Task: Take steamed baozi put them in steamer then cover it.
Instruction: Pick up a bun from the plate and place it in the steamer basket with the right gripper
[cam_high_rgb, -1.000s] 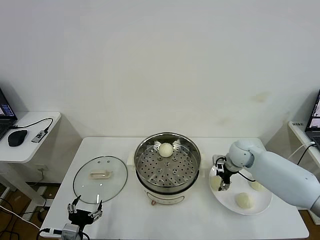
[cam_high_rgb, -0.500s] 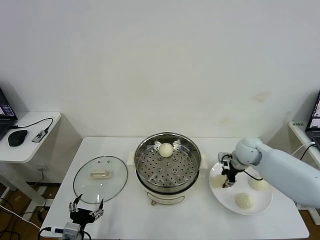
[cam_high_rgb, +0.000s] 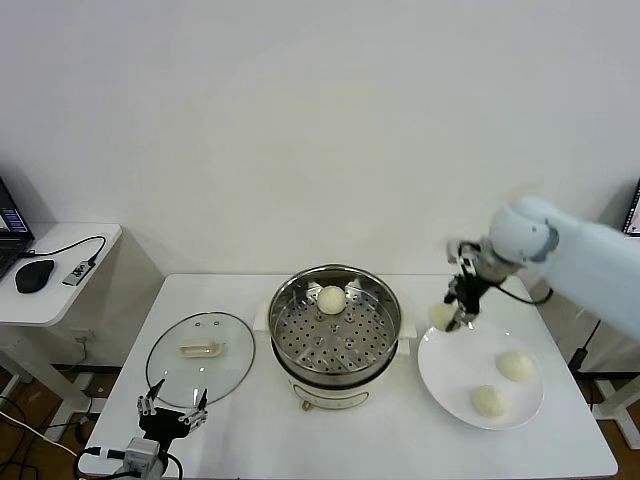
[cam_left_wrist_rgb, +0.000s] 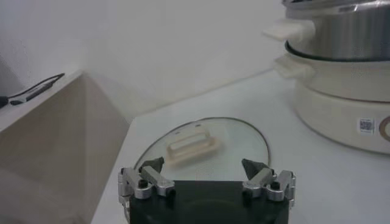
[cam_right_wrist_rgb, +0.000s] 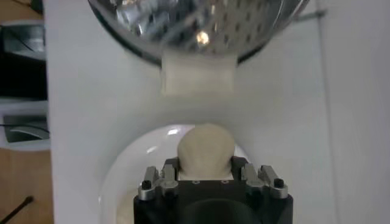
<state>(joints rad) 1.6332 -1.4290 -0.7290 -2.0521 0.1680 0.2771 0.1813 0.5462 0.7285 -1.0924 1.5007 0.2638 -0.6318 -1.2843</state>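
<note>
Right claw (cam_high_rgb: 447, 318) clenched on a baozi (cam_high_rgb: 442, 316), lifted just right of the steamer (cam_high_rgb: 335, 330).

The white desk (cam_high_rgb: 250, 425) carried the steamer at its centre, one bun (cam_high_rgb: 331, 298) sitting at the back of its perforated basket. Left of the steamer lay the cover (cam_high_rgb: 200, 357), flat on the desk with its cream handle up. Right of the steamer sat a white plate (cam_high_rgb: 450, 375) with two buns (cam_high_rgb: 516, 365) on it; the held baozi hung above the plate's steamer-side edge, the steamer's side handle (cam_right_wrist_rgb: 198, 72) between it and the basket. Left claw (cam_high_rgb: 171, 412) waited, released, at the desk's front edge, before the cover.
</note>
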